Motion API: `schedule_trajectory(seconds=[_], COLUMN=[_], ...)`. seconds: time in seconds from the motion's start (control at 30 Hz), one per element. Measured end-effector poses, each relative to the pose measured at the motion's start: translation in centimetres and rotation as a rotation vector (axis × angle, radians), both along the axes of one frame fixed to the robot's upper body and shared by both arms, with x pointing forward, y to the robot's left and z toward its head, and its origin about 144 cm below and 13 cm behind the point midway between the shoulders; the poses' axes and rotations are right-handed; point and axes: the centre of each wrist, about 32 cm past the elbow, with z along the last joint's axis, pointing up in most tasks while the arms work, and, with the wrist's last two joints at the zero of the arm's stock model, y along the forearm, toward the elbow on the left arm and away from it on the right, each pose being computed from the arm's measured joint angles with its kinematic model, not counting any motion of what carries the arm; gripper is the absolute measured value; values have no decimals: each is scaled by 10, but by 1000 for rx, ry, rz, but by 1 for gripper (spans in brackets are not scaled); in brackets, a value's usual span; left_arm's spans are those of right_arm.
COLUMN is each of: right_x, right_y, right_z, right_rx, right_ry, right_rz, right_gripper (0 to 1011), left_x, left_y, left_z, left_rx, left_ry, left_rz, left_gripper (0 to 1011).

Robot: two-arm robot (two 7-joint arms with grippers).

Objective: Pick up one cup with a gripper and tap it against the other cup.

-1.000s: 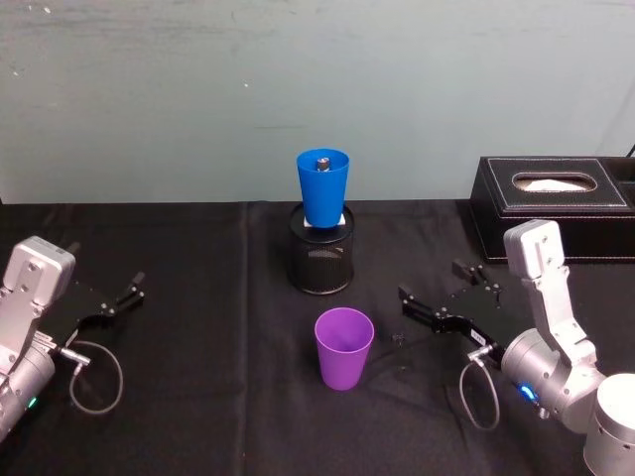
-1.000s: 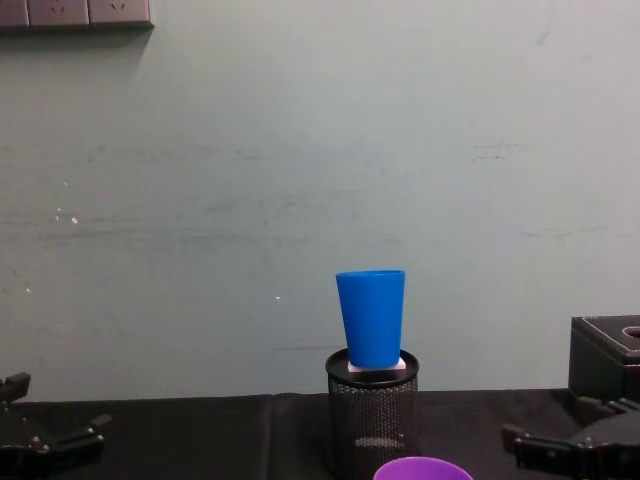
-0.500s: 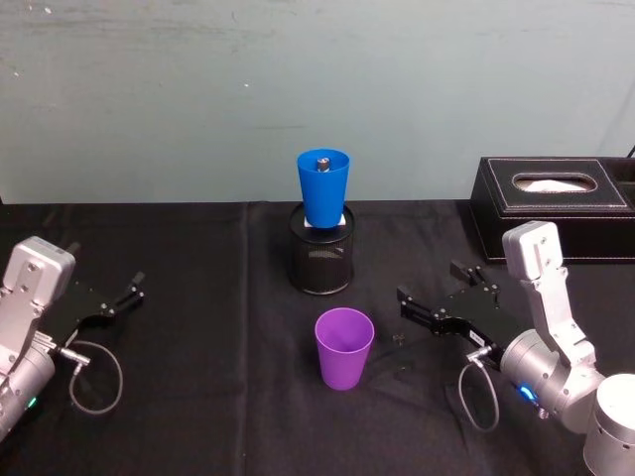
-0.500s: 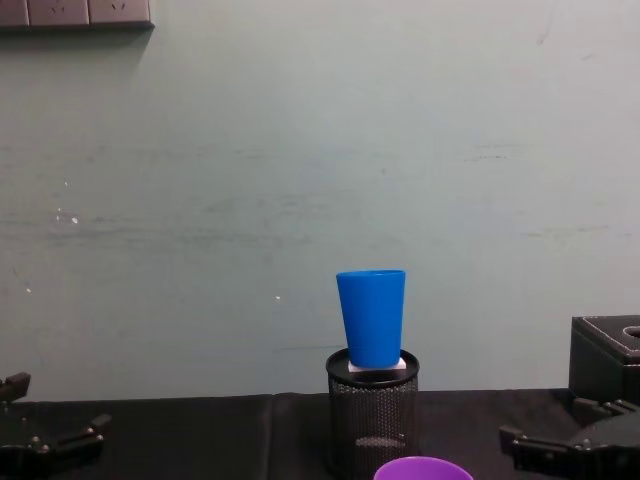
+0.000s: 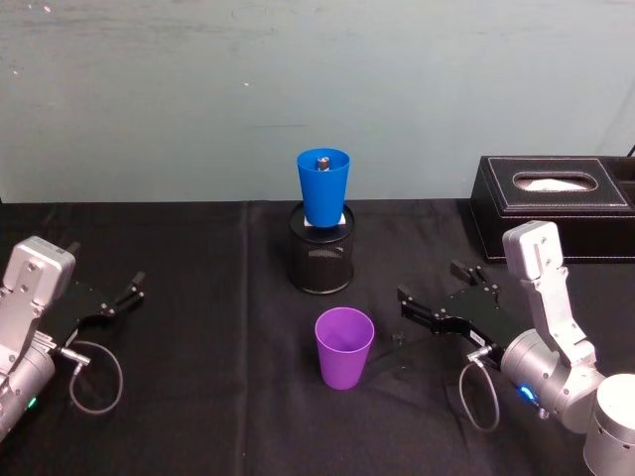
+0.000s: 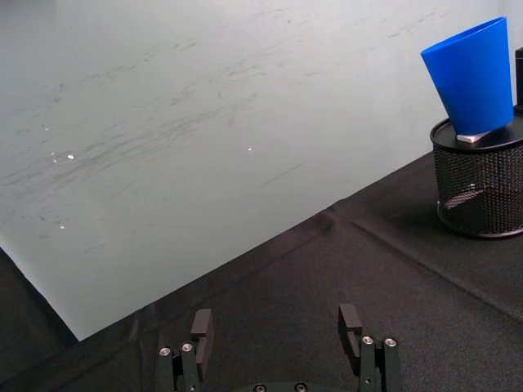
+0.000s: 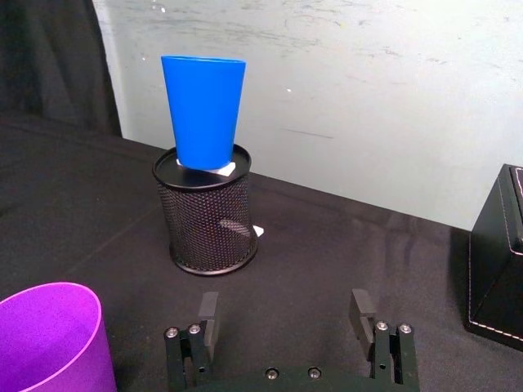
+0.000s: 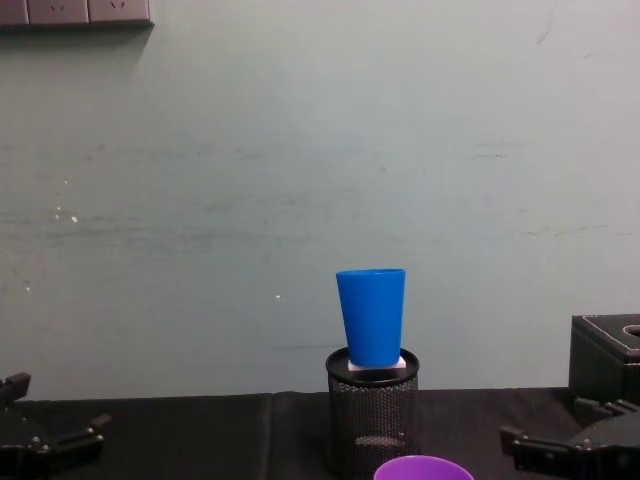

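Observation:
The purple cup [image 5: 344, 347] stands upright on the black cloth near the middle, its rim also in the chest view [image 8: 422, 468] and the right wrist view [image 7: 49, 335]. Behind it the blue cup [image 5: 322, 186] sits on a black mesh pen holder [image 5: 321, 260], raised off the table. My right gripper [image 5: 429, 281] hovers low to the right of the purple cup, open and empty, pointing left; its fingers [image 7: 208, 309] frame bare cloth with the purple cup off to one side. My left gripper [image 5: 132, 288] rests open at the far left, far from both cups.
A black tissue box [image 5: 551, 203] stands at the back right, behind the right arm. A pale wall runs along the table's far edge. Bare black cloth [image 5: 198, 327] lies between the left gripper and the cups.
The right gripper has not moved. The cups and the left arm have not moved.

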Motion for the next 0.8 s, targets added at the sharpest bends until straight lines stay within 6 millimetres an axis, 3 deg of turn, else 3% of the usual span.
schedule_trajectory(seconds=[0.8], right_x=[0], right_y=[0], right_z=[0], right_rx=[0], right_ry=[0], right_rz=[-1], right_gripper=[1003], left_x=[0], left_y=[0], left_z=[0], left_rx=[0], left_ry=[0], left_rz=[0], left_gripper=[1000])
